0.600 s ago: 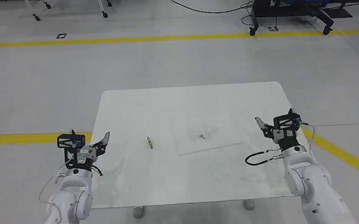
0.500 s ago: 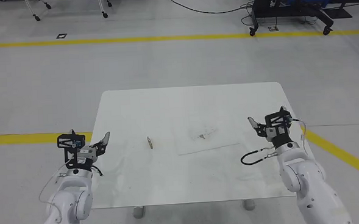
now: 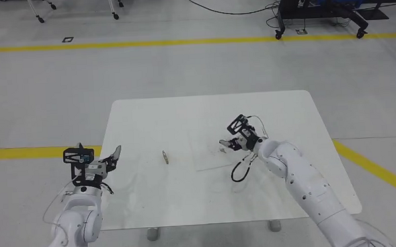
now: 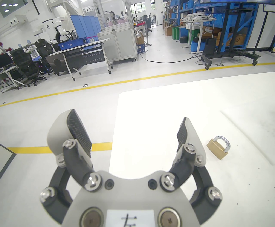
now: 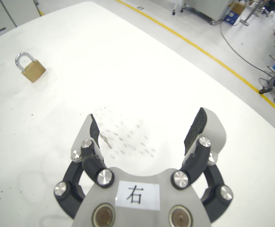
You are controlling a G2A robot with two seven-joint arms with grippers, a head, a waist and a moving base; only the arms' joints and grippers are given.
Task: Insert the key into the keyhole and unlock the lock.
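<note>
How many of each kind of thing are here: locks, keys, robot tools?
Padlock: 1
Key: 1
Tools: 2 (left tool, right tool, both open)
Total: 4

Lock (image 3: 165, 156) on table (image 3: 184, 117), key (image 5: 105, 140) well to its right, seemingly under right gripper (image 5: 147, 114)

The white table (image 3: 188, 198) has rounded corners and a flat, pale top; a brass padlock (image 3: 165, 157) with a silver shackle stands upright on the bare surface, toward the left half; a thin white sheet (image 3: 213, 163) lies flat near the middle, apart from the padlock; small dark scuff marks (image 5: 131, 139) speckle the sheet; a small silver key (image 5: 105, 140) lies at the edge of those marks.
</note>
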